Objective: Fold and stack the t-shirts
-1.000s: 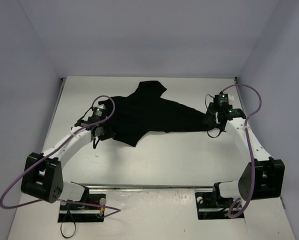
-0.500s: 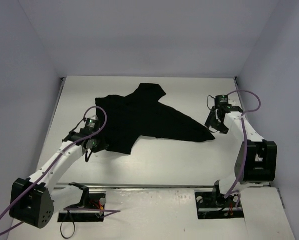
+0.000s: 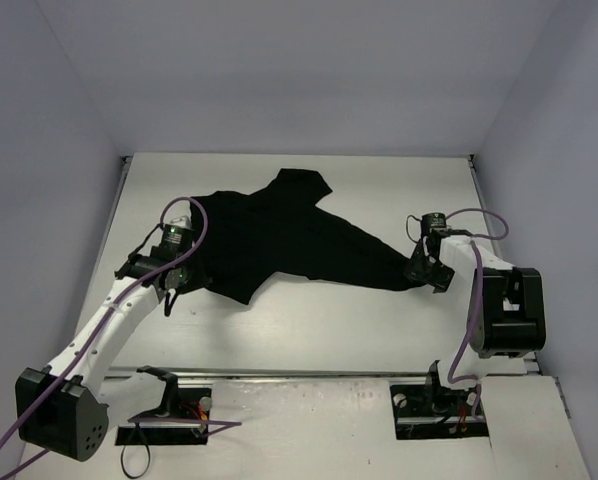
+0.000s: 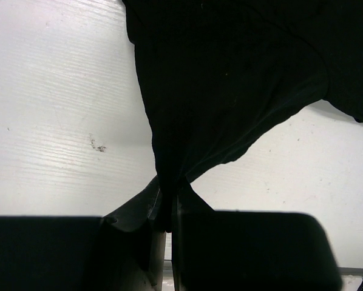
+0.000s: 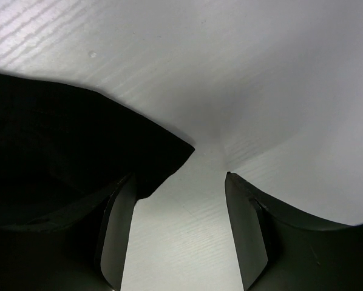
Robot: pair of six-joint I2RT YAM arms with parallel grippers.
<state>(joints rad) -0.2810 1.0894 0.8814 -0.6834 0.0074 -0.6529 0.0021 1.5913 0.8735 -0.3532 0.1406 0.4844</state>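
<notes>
A black t-shirt (image 3: 279, 235) lies crumpled and stretched across the white table, tapering to a point at its right end. My left gripper (image 3: 179, 285) is at the shirt's near left edge, shut on a bunched fold of the cloth (image 4: 230, 79); the left wrist view shows the fabric pinched in my left gripper (image 4: 168, 200). At the shirt's right tip, my right gripper (image 3: 422, 272) stands open. In the right wrist view the shirt's corner (image 5: 60, 139) overlaps the left finger (image 5: 118, 230) and reaches partway across my right gripper's opening.
The white table (image 3: 309, 320) is walled by pale panels at the left, back and right. A metal rail (image 3: 279, 377) and both arm bases sit along the near edge. A purple cable loops over each arm.
The left gripper has dragged the shirt leftward, holding its fold throughout. The right gripper has opened wider and shifted nearer, and the right arm has folded back toward its base.
</notes>
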